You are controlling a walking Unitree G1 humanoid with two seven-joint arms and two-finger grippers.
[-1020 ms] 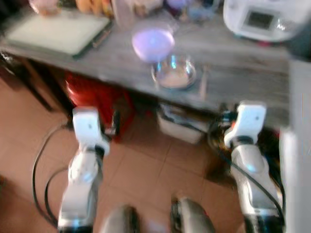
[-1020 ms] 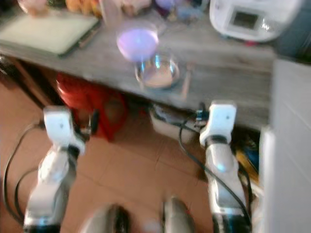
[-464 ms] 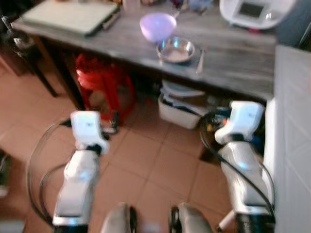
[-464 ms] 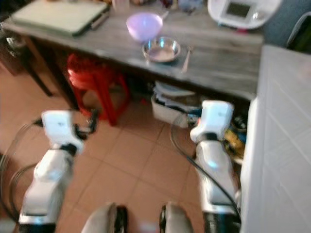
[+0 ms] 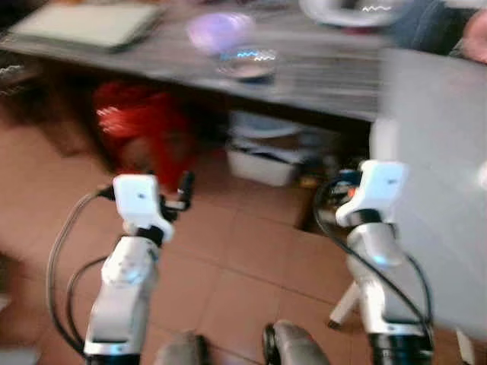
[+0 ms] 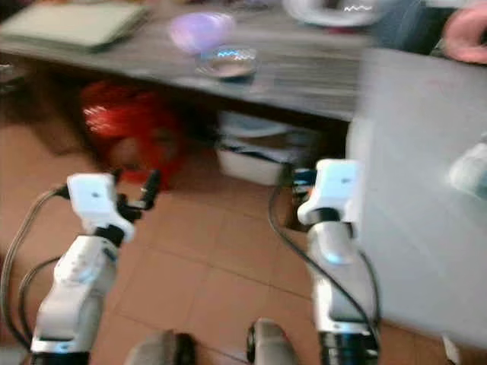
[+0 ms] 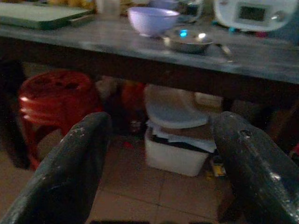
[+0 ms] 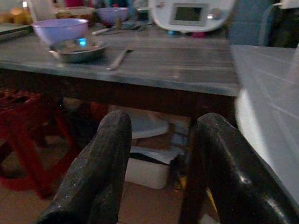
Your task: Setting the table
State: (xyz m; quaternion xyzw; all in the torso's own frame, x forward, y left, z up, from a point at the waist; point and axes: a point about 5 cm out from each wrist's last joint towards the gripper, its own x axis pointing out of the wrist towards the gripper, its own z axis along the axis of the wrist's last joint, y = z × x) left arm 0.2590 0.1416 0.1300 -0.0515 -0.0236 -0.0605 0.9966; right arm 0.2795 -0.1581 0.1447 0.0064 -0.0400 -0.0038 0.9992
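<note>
The left gripper (image 7: 156,182) and right gripper (image 8: 156,172) hung over the floor (image 5: 251,251), fingers (image 7: 70,172) spread and empty. On the far surface (image 8: 187,60), a steel bowl (image 8: 77,49) sat just beside a purple bowl (image 8: 58,29), a spoon (image 8: 117,58) to its right.

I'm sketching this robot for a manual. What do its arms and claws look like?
Both arms are glossy silver tubes, each ending in a boxy white wrist block, with black cables looping alongside. The right arm shows a small orange mark under its block. The left claw and the right claw each have two long, rounded black fingers, slightly scuffed.
</note>
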